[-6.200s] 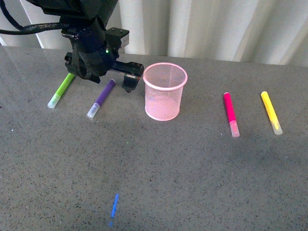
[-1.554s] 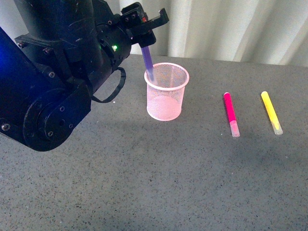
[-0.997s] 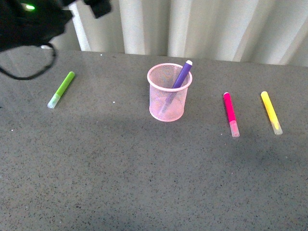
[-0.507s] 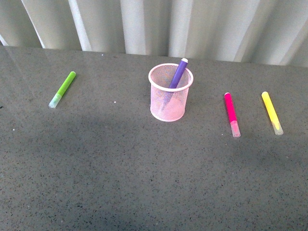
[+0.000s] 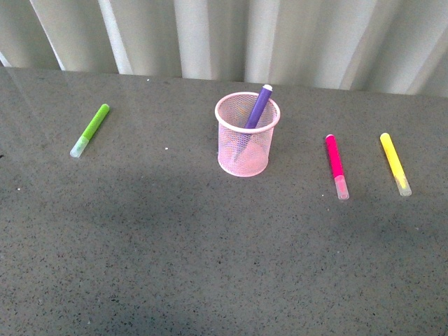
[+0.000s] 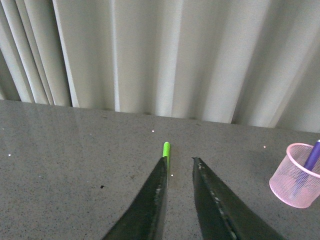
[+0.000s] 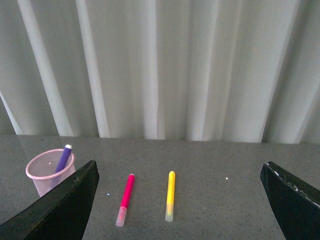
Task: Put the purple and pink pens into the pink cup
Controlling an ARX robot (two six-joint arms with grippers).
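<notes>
The pink cup (image 5: 247,152) stands upright at the table's middle. The purple pen (image 5: 257,109) leans inside it, its end above the rim; cup (image 6: 294,186) and pen (image 6: 313,155) also show in the left wrist view, and cup (image 7: 44,180) and pen (image 7: 63,158) in the right wrist view. The pink pen (image 5: 336,165) lies flat on the table right of the cup, and shows in the right wrist view (image 7: 126,197). No arm shows in the front view. My left gripper (image 6: 179,159) is nearly closed and empty. My right gripper (image 7: 180,172) is wide open and empty.
A lime-green marker (image 5: 90,129) lies at the far left, also seen past the left fingers (image 6: 166,150). A yellow marker (image 5: 394,162) lies right of the pink pen, also in the right wrist view (image 7: 170,194). Pale curtains (image 5: 231,35) hang behind the table.
My left arm carried the purple pen from the table to the cup, let it go inside, and withdrew out of the front view. The cup shifted slightly right.
</notes>
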